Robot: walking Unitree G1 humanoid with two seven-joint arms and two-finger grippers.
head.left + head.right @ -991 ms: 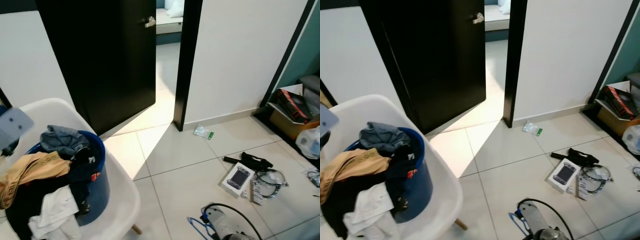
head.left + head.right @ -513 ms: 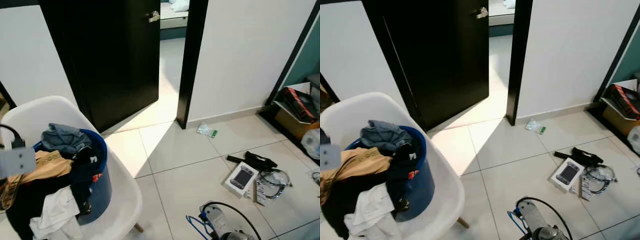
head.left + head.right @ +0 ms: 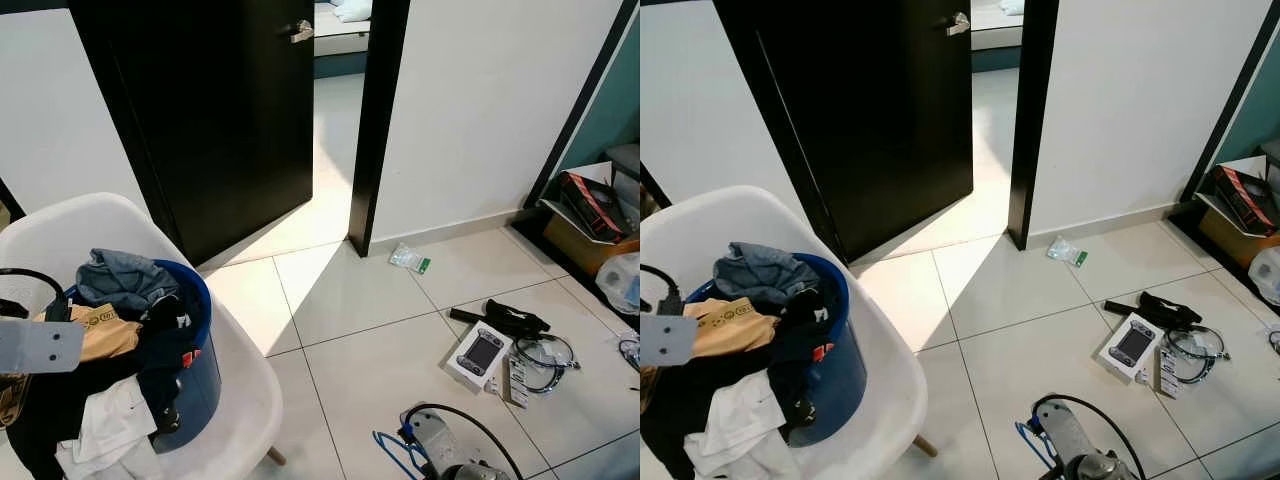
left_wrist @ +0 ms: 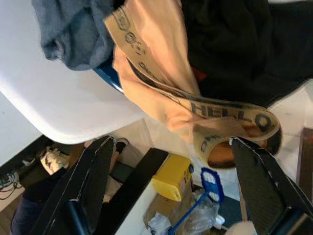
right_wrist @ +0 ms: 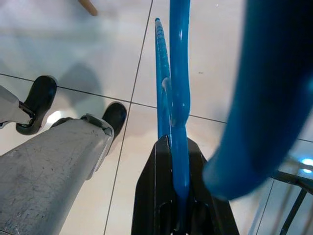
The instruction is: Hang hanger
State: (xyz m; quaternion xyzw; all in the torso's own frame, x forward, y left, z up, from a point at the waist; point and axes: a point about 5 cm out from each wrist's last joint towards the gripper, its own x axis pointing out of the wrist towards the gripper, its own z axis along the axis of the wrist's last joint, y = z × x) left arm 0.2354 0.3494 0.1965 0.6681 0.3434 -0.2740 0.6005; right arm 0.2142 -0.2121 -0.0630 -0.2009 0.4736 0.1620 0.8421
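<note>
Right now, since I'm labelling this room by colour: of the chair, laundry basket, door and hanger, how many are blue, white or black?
Blue: 2, the blue plastic laundry basket and the blue plastic hanger
White: 1, the white moulded chair
Black: 1, the black wooden door
Total: 4

The floor (image 3: 340, 330) is made of big pale tiles. A white chair (image 3: 235, 400) stands on it, and a blue basket (image 3: 195, 350) full of clothes (image 3: 110, 360) sits on the chair. A small plastic bag (image 3: 407, 261) lies near the door frame. Further off lie a white box (image 3: 477, 355), a black strap (image 3: 500, 320) and a coil of cable (image 3: 540, 355), close together.
</note>
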